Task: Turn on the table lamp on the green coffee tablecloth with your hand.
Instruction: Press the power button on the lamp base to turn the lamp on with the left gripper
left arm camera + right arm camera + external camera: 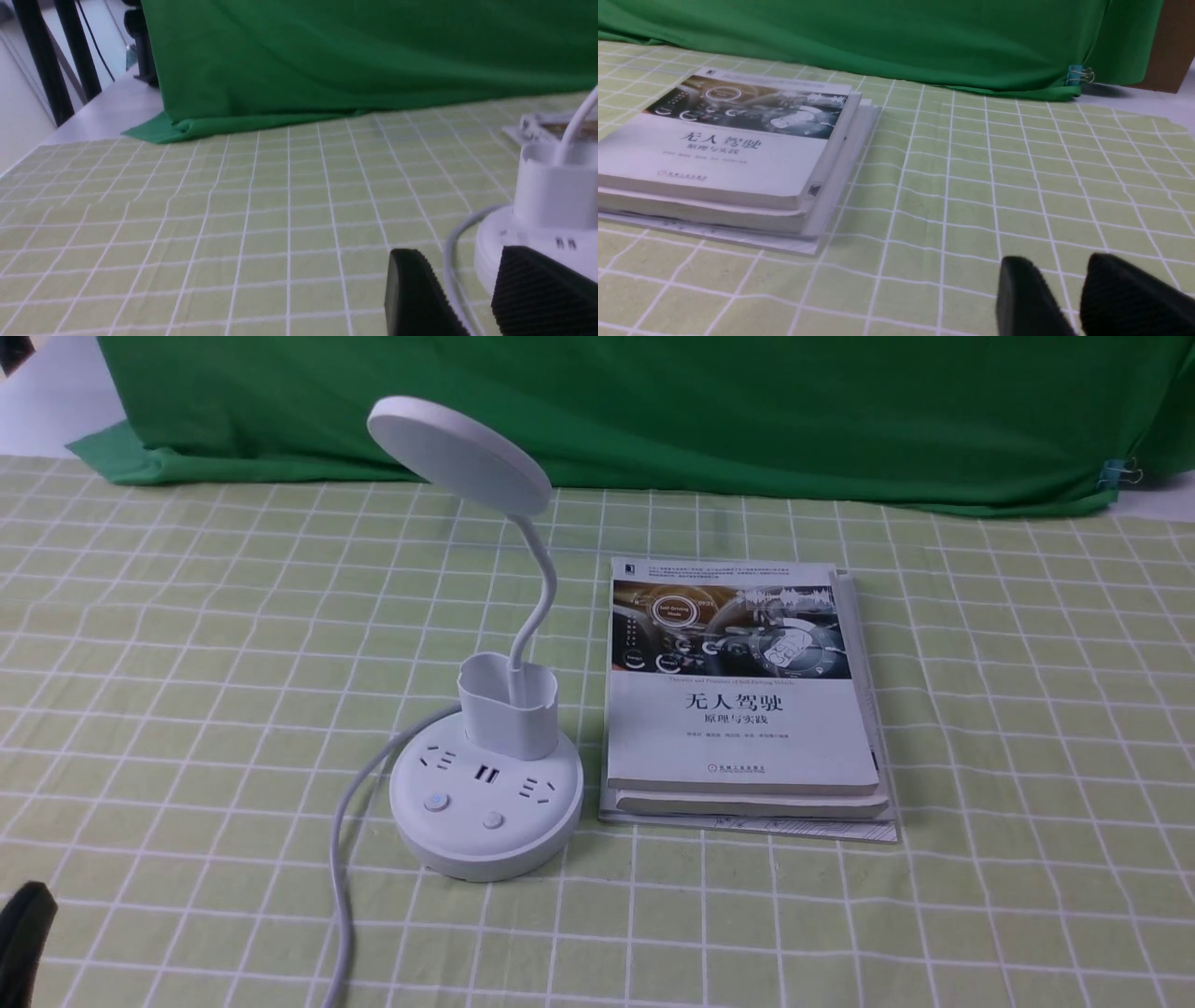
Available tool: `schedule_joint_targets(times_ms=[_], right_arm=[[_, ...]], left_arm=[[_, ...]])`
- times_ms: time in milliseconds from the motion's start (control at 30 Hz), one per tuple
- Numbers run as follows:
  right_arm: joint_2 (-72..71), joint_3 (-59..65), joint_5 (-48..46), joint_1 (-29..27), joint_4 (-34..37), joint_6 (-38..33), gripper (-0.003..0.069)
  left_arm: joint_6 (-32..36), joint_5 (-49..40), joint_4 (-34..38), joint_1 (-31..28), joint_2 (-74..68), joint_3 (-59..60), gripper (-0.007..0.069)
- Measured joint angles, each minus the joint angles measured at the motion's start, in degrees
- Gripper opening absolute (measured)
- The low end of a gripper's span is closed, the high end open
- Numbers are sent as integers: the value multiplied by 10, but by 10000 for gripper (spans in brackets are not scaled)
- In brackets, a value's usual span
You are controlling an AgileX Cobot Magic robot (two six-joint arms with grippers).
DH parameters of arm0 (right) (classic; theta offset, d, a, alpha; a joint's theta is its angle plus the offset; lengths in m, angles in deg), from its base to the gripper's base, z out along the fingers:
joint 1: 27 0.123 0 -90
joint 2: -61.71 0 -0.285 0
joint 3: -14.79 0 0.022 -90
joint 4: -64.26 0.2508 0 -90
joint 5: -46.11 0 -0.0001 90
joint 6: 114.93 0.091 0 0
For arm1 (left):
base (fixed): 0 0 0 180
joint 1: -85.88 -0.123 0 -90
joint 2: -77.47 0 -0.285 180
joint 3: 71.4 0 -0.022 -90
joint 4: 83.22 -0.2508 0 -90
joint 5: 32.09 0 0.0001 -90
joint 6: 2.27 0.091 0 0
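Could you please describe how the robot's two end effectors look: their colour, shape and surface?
Both are matt black. The left end effector has two tapering fingers: one face carries diagonal ridges, the other is smooth with a toothed edge. The right end effector shows the same rounded, finely ribbed tips. No arm cables or markings are visible.

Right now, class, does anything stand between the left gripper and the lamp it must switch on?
Only the cord of the lamp, lying on the cloth, runs between it and the left gripper; nothing else visible does.
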Motion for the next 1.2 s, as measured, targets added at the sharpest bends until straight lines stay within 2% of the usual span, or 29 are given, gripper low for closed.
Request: schedule_joint_targets(times_ms=[267,533,700,767,933,1100,1133,1200], right_arm=[[0,0,0,0,0,0,245],[0,0,0,0,0,0,245],[0,0,0,0,0,0,245],[0,0,0,0,0,0,245],[0,0,0,0,0,0,245],[0,0,0,0,0,0,245],[0,0,0,0,0,0,245],[0,0,0,0,0,0,245]], left_arm=[[-5,100,3,0,0,0,237],[-76,195,3,0,0,0,237],[-87,323,3,0,0,0,237],[-91,336,3,0,0,-3,237],[-123,293,3,0,-17,-113,237],[-167,101,3,0,-119,-296,237],[-170,101,3,0,-120,-301,237],[-195,-27,3,0,-180,-348,237]])
